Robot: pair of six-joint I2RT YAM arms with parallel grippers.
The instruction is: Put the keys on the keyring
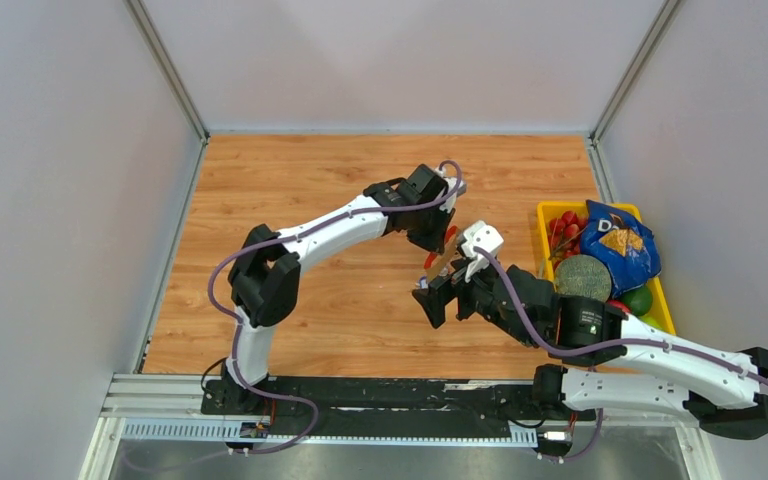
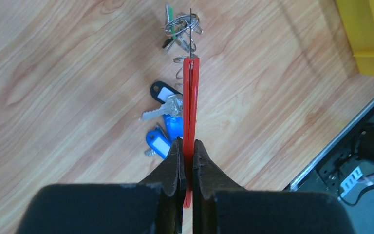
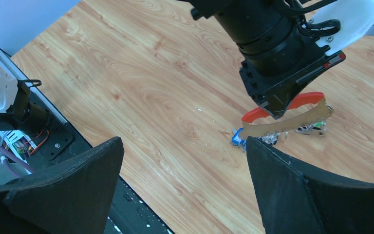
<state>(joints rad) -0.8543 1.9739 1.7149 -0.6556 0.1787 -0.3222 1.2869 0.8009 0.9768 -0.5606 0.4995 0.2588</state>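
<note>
My left gripper (image 2: 187, 144) is shut on the red handle of a thin metal tool, which I see edge-on. Beyond the tool's tip, the thin metal keyring (image 2: 181, 23) lies on the wood in a bunch with a green piece. Left of the tool lie a black-headed piece (image 2: 161, 91), a silver key blade (image 2: 159, 111) and blue tags (image 2: 158, 142). Whether they are joined to the ring I cannot tell. In the right wrist view the red handle (image 3: 308, 99) and curved metal plate hang under the left gripper. My right gripper (image 3: 184, 146) is wide open and empty, nearer than the bunch.
A yellow tray (image 1: 548, 212) stands at the table's right, holding a blue snack bag (image 1: 620, 245) and fruit. Its corner shows in the left wrist view (image 2: 363, 34). A black rail (image 1: 360, 392) runs along the near edge. Grey walls enclose the table.
</note>
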